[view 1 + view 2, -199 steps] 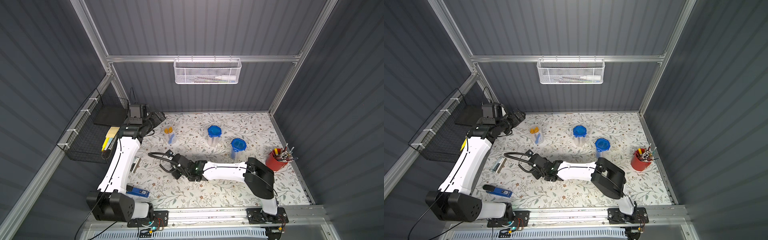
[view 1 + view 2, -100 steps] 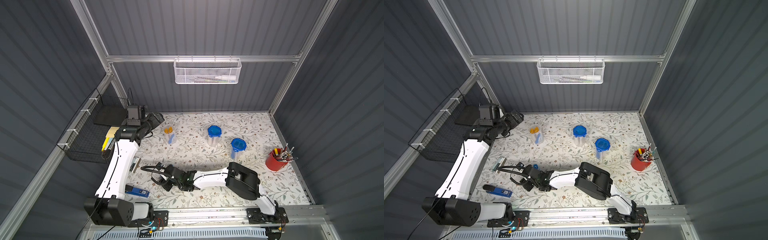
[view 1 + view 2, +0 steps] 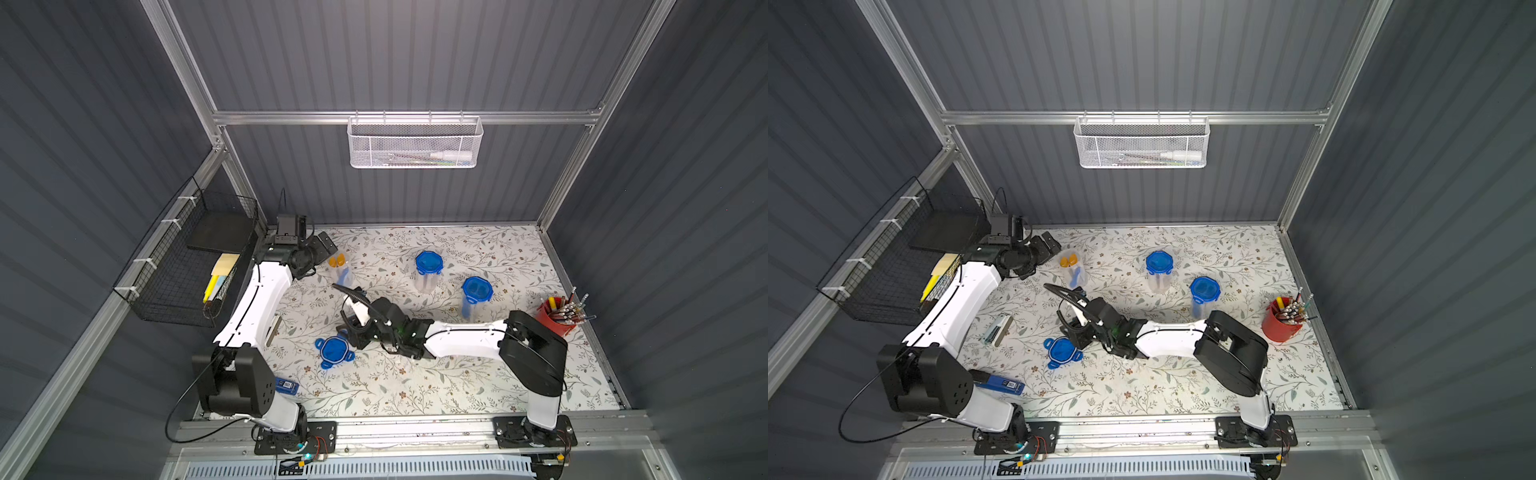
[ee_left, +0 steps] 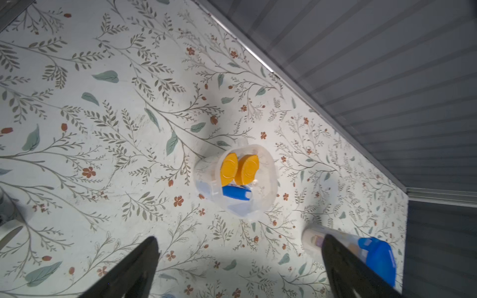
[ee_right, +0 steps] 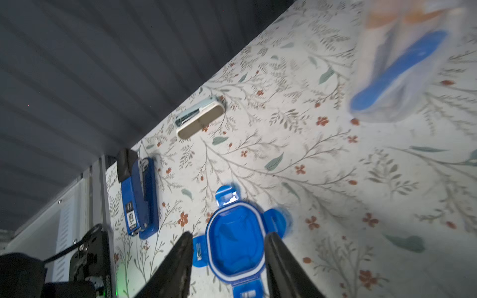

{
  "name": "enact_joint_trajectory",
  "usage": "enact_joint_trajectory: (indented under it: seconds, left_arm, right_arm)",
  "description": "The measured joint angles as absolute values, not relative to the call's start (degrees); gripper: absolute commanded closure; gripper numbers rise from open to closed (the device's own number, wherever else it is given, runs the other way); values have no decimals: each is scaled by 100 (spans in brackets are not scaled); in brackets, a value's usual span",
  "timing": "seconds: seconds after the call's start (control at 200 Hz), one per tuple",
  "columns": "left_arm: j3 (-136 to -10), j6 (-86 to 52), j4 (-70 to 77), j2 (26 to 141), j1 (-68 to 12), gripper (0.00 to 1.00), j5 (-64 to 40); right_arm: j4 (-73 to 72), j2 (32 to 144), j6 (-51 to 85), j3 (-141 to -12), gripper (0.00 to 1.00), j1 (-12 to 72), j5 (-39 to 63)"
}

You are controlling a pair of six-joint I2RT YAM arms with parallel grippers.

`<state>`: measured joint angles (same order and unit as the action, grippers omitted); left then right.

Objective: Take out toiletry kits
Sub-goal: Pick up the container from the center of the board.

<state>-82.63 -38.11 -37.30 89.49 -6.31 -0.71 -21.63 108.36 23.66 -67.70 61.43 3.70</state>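
Observation:
An open clear jar [image 3: 340, 270] near the back left holds a toiletry kit: two orange-capped bottles [image 4: 238, 169] and a blue toothbrush [image 4: 236, 193]. My left gripper [image 4: 239, 238] hangs open beside and above this jar, empty; in both top views it [image 3: 322, 254] [image 3: 1044, 255] sits just left of the jar [image 3: 1074, 272]. The jar's blue clip lid [image 3: 333, 351] [image 3: 1062, 352] lies upside down on the table. My right gripper [image 5: 229, 236] is open well above the lid [image 5: 236, 247] and apart from it.
Two closed blue-lidded jars [image 3: 428, 272] [image 3: 477, 297] stand mid-table, a red pen cup [image 3: 557, 319] at the right edge. A blue stapler [image 3: 286, 385] and a beige stapler [image 5: 200, 117] lie front left. A black wire basket [image 3: 187, 266] hangs on the left wall.
The right gripper swung toward the front left, opened and let go of the blue lid, which now lies on the table, then drew back a little. The left arm moved down.

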Motion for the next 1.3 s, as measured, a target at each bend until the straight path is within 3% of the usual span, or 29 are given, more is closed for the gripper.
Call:
enact_joint_trajectory:
  seconds: [0.06, 0.155, 0.22, 0.57, 1.081, 1.301]
  left_arm:
    - [-8366, -3778, -3820, 9214, -663, 2, 58]
    - [-8558, -3723, -3900, 9636, -707, 15, 207]
    - [-8680, -3701, -3929, 9880, -749, 29, 263]
    - [-9321, -3736, -3986, 10704, -849, 71, 419]
    - [-9360, -3813, -4095, 10849, -860, 100, 661]
    - [-9314, -3750, -4136, 10798, -860, 100, -47]
  right_arm:
    - [-2158, 10790, 2477, -6731, 53, 5937, 390]
    - [-2143, 10672, 2558, -6473, 54, 5699, 362]
    - [-2091, 10580, 2547, -6270, 54, 5636, 301]
    - [-1844, 10145, 2464, -5975, 56, 5542, 86]
    - [-1837, 10145, 2462, -5881, 56, 5404, 193]
    - [-1798, 10132, 2228, -5881, 38, 5387, 316]
